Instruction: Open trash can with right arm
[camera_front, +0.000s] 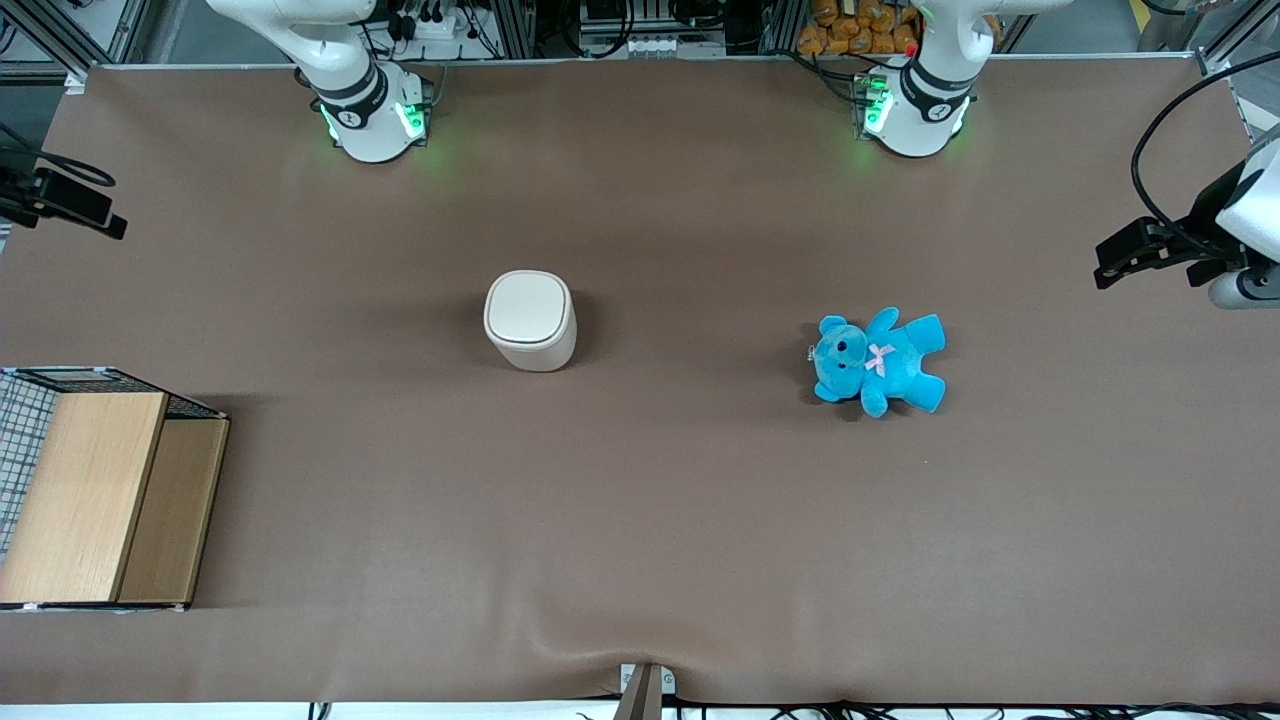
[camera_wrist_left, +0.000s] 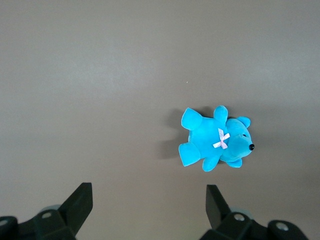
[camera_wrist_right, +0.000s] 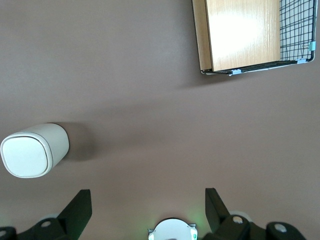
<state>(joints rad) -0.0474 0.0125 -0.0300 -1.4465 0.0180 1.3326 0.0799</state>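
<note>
The trash can (camera_front: 530, 318) is a small cream-white bin standing upright near the middle of the table, with its flat lid shut. It also shows in the right wrist view (camera_wrist_right: 32, 150). My right gripper (camera_front: 95, 212) hangs high over the working arm's end of the table, well apart from the can. In the right wrist view the gripper (camera_wrist_right: 147, 195) is open wide and empty, with bare brown table between its black fingers (camera_wrist_right: 82, 202).
A wooden box with wire mesh (camera_front: 100, 490) sits at the working arm's end, nearer the front camera than the gripper; it shows in the right wrist view (camera_wrist_right: 245, 32). A blue teddy bear (camera_front: 880, 360) lies toward the parked arm's end.
</note>
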